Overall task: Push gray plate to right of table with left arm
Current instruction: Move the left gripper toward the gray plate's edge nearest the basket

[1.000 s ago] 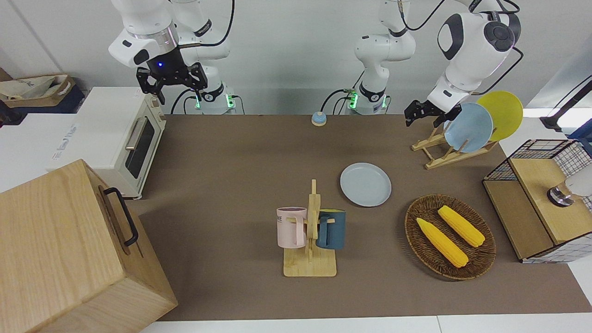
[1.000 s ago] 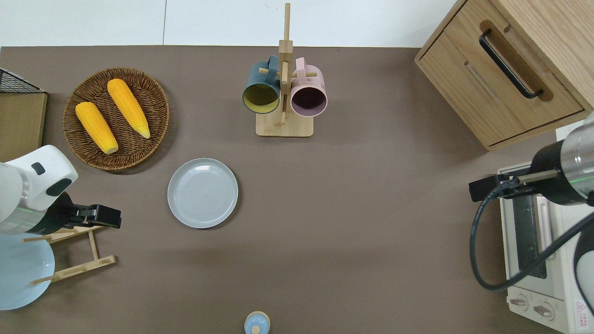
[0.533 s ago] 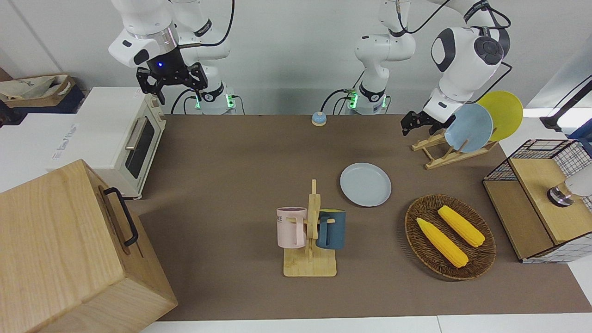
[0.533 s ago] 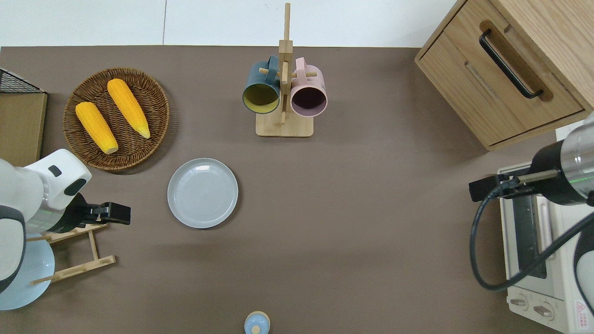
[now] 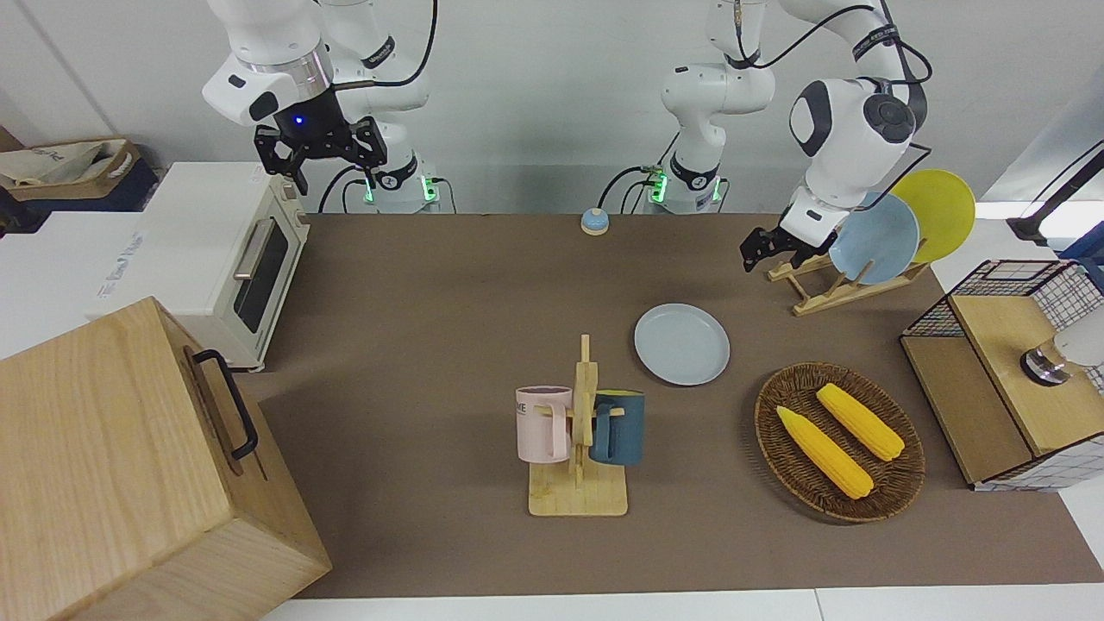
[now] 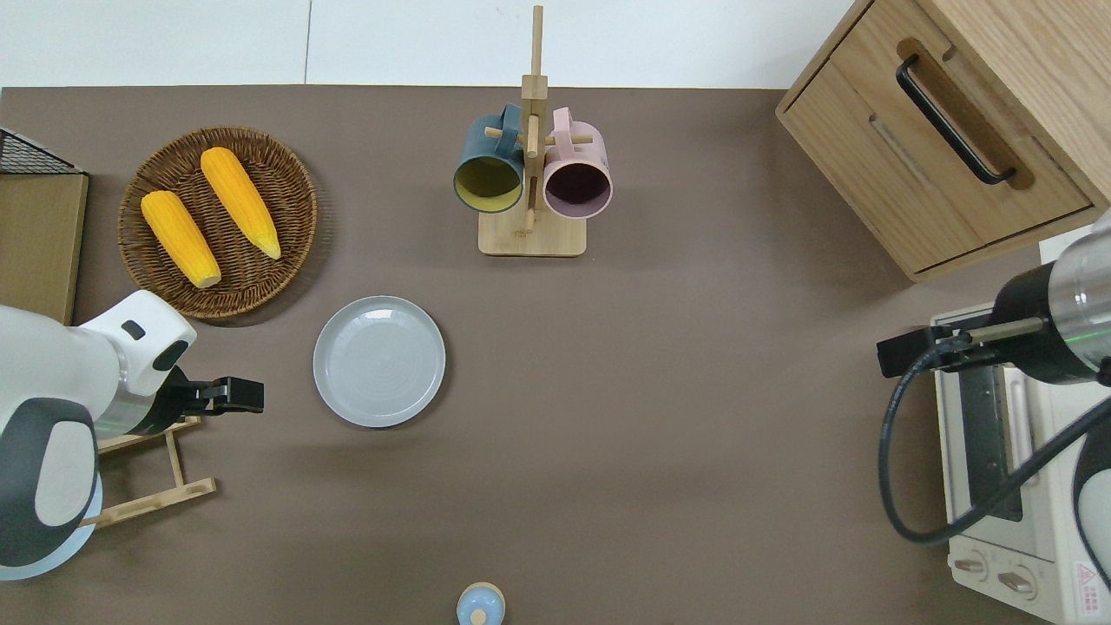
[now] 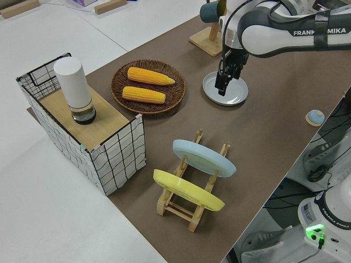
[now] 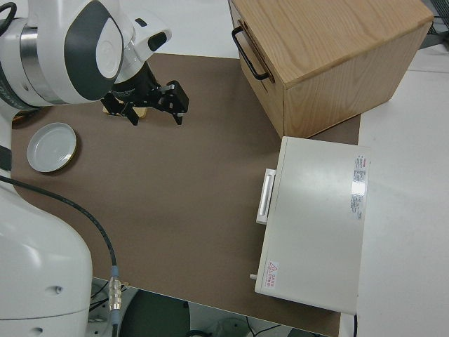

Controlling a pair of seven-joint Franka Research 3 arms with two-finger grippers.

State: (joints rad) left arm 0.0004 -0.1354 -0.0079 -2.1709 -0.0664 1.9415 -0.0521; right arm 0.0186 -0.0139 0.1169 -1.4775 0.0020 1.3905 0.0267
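gray plate [image 6: 379, 361] lay flat mid-table [image 6: 694, 391], near the corn basket [image 6: 217, 221]. left gripper [image 6: 239, 395], fingers wide open, hung beside it; approach step. next, touch the rim and shove.

The gray plate [image 6: 379, 361] lay on the table [image 6: 694, 391], nearer to the robots than the mug stand [image 6: 531, 174], between it and the dish rack [image 6: 147, 469]; two corn cobs [image 6: 208, 213] lay in the basket [image 6: 295, 208].

Robot lab, two bench-mounted arms, table [image 5: 448, 285] staged with toaster oven [image 5: 226, 259], mug stand [image 5: 580, 448]
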